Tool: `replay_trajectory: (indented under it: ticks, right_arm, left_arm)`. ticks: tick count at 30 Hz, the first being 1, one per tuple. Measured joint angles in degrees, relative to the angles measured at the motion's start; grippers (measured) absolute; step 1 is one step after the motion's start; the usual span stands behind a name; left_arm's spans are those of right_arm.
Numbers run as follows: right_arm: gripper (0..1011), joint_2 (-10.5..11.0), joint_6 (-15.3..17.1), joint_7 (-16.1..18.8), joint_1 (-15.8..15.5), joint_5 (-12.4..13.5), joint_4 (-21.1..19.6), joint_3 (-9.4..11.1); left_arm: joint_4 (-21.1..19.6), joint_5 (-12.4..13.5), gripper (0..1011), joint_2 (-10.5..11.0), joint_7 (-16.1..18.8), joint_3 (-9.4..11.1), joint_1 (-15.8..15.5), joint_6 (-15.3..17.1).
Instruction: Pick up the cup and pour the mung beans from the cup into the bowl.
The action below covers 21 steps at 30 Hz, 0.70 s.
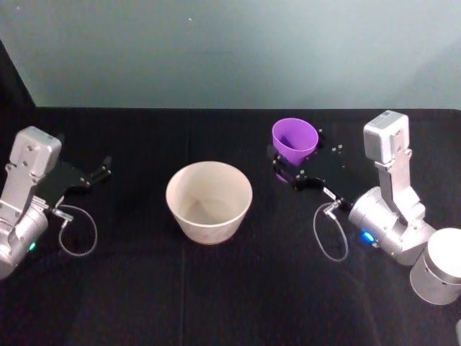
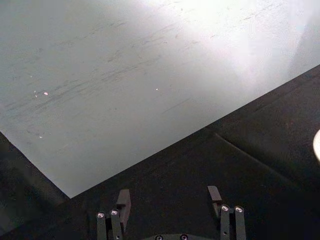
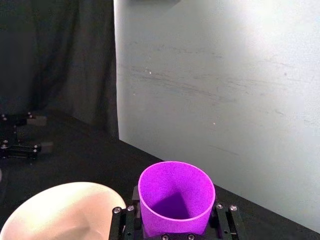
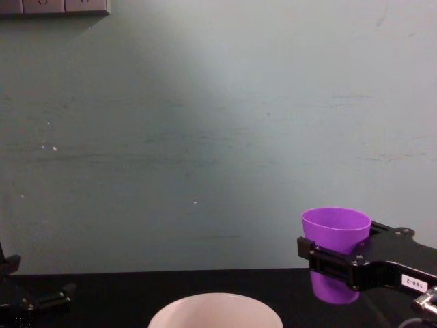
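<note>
Cup (image 1: 294, 137): bright purple, upright, mouth up, at about 2 o'clock from the bowl (image 1: 209, 200), near it but apart; held up clear of the desk.
Beans: none made out in the part of the inside on show from the right wrist; bottom in shadow.
Handling: by the look, light thin plastic, smooth and tapered, so likely slippery. Apt to slide down through a loose pinch and to flex under a hard one. Not fragile.
Where to hold: mid-wall, well below the rim, squeezing straight across, pouring side of the rim left free.
Right hand (image 1: 294, 155): clamped on the cup, one finger on each side of the wall at about mid-height; from the chest, a black bar across the purple.
Arm pose: reaching in from 4 o'clock of the cup, low over the desk, cup axis vertical.
Left hand (image 1: 94, 173): fingers (image 2: 123, 200) apart, nothing between them, parked at 9 o'clock of the bowl, well apart.
Bowl as target: wide and open-mouthed at desk centre, far broader than the cup, so forgiving for a slow tip.
</note>
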Motion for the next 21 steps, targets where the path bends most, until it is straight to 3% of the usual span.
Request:
replay_trajectory:
  ticks: [21]
  right_arm:
    - [731,0.0,0.0,0.0,0.0,0.0,0.0,0.0]
  left_arm:
    - [0.0,0.0,1000,0.0,0.0,0.0,0.0,0.0]
